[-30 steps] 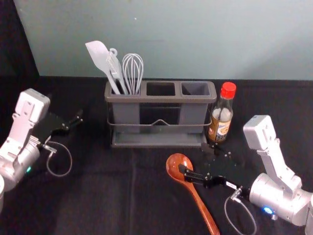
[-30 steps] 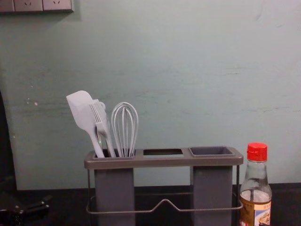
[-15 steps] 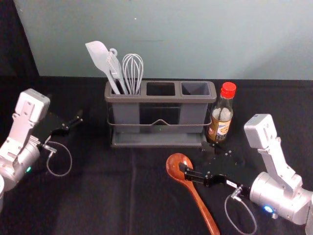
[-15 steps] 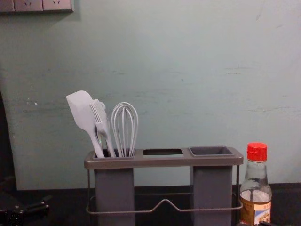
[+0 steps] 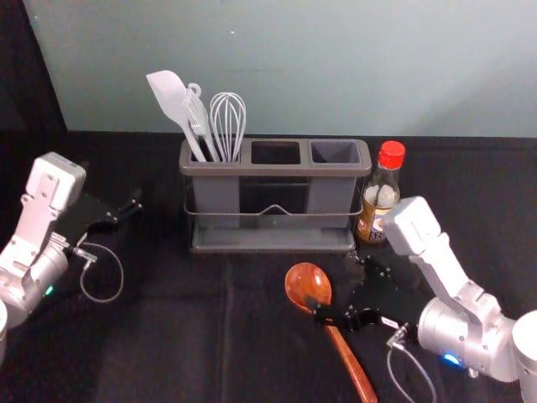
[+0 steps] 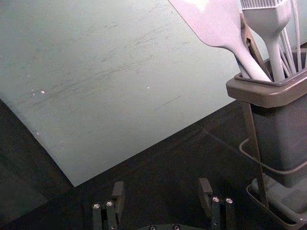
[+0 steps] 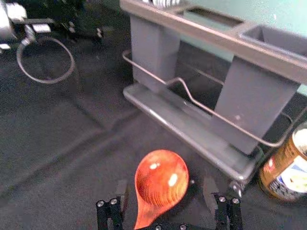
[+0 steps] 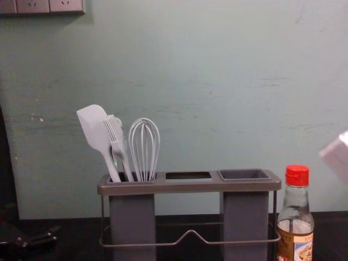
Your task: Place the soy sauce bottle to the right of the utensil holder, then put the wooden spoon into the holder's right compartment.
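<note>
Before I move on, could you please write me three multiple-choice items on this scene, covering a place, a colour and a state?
1. Where does the soy sauce bottle stand?
A) left of the utensil holder
B) in the holder's middle compartment
C) right of the holder

2. What colour is the bottle's cap?
A) red
B) green
C) white

3. How are the fingers of the right gripper?
A) shut on the bottle
B) open
C) shut with nothing between them

Key:
1 C: the head and chest views show it beyond the holder's right end.
2 A: both views show a red cap.
3 B: the right wrist view shows them apart, with the wooden spoon appearing between them.
</note>
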`<state>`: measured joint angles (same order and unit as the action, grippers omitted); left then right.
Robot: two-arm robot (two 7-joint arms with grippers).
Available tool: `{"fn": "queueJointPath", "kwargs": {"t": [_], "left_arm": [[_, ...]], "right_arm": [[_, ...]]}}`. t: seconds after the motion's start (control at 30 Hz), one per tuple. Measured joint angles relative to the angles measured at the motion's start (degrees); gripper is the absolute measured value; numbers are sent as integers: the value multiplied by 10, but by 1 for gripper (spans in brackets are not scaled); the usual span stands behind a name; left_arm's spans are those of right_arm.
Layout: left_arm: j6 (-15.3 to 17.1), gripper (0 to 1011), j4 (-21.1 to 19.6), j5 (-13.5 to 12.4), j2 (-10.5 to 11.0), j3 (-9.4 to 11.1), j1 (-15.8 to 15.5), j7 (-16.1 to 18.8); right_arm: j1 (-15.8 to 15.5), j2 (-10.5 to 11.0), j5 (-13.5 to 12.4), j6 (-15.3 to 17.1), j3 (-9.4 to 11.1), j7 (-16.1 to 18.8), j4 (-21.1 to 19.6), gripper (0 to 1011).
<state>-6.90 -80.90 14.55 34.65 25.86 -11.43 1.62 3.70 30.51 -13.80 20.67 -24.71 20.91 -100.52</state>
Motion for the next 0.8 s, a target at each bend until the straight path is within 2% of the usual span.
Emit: {"fn": "queueJointPath", "kwargs": {"t": [0.2, 0.43, 0.63, 0.8], "left_arm": [[0, 1005, 0, 0, 0, 0, 0, 0], [0, 1005, 0, 0, 0, 0, 0, 0], [0, 1005, 0, 0, 0, 0, 0, 0], [0, 1005, 0, 0, 0, 0, 0, 0]], "right_arm": [[16, -10, 6, 112, 1, -9, -29, 1002], [45, -27, 9, 192, -4, -1, -31, 1002], [58, -49, 16, 225, -8, -2, -19, 1002], [60, -65, 20, 227, -6, -4, -10, 1002]]}}
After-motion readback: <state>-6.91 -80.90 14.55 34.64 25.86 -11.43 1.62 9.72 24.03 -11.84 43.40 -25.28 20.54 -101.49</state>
